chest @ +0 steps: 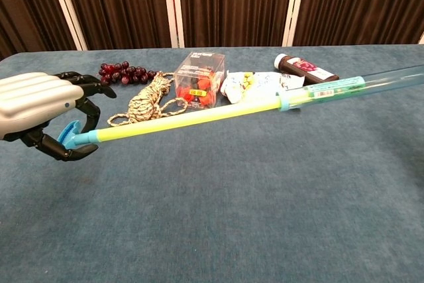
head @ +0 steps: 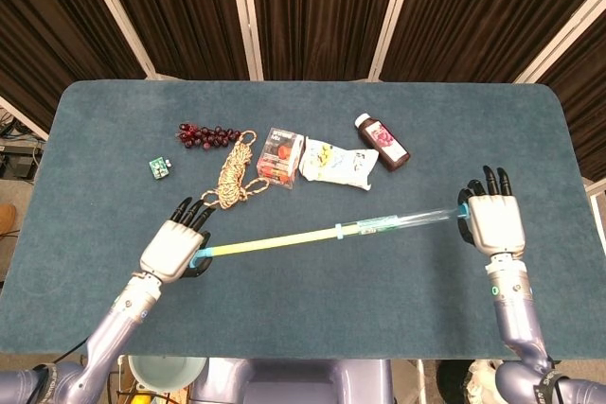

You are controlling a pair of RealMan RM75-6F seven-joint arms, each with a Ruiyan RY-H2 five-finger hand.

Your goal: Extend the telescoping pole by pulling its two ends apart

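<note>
1. Telescoping pole (head: 327,233) is held above the blue bench (head: 312,300), running from lower left up to the right, yellow inner section at left, clear outer tube at right.
2. Left hand (head: 173,251) grips the pole's blue left end; the chest view shows its dark fingers (chest: 63,152) curled under that end.
3. Behind the pole, left to right on the bench: a small green item (head: 158,168), seen only from the head view, dark red grapes (head: 207,134), a coiled rope (head: 234,175), a clear box (head: 279,155) of red things, a white packet (head: 338,164) and a dark bottle (head: 382,142) lying down.
4. Right hand (head: 496,221) closes around the pole's clear right end in the head view. The chest view cuts this hand off, showing only the tube reaching the frame's right edge.
</note>
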